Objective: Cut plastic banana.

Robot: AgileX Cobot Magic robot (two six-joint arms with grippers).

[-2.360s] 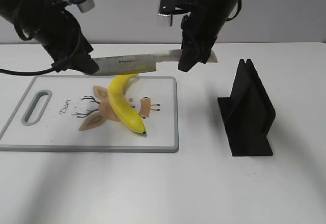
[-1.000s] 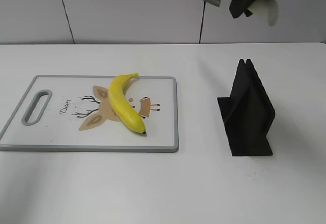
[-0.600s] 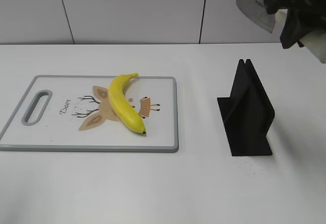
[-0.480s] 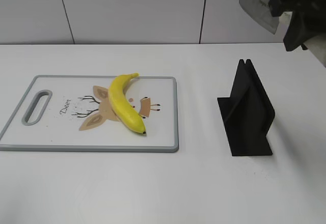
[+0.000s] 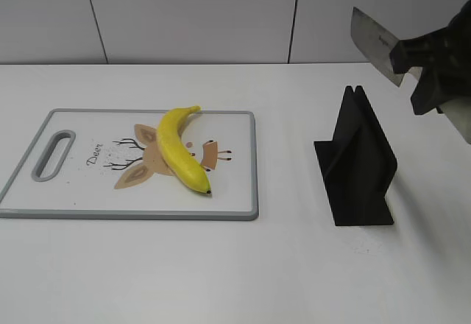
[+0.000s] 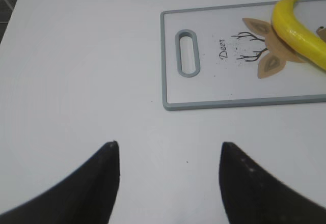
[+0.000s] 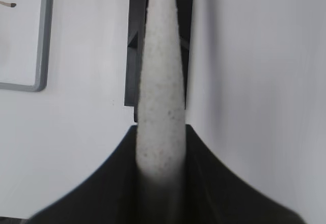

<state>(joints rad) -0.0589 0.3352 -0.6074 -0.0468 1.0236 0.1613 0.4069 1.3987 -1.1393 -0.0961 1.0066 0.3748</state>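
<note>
The plastic banana [image 5: 180, 151] is yellow and curved and lies whole on the white cutting board [image 5: 81, 184]. It also shows in the left wrist view [image 6: 298, 30] at the top right. My right gripper [image 5: 434, 70] is shut on the pale speckled handle [image 7: 160, 81] of a knife. The knife blade [image 5: 375, 44] points up and left, high over the black knife stand [image 5: 360, 169]. My left gripper [image 6: 168, 152] is open and empty over bare table, left of the board [image 6: 204, 89]. It is out of the exterior view.
The black knife stand [image 7: 186, 40] sits right of the board, under the held knife blade. A corner of the board [image 7: 30, 30] shows at the left of the right wrist view. A grey panelled wall [image 5: 184, 15] stands behind the white table.
Both arms left the board area. My right gripper carried the knife up and to the right, then down a little over the stand. The left arm went out of the exterior view. The banana has not moved.
</note>
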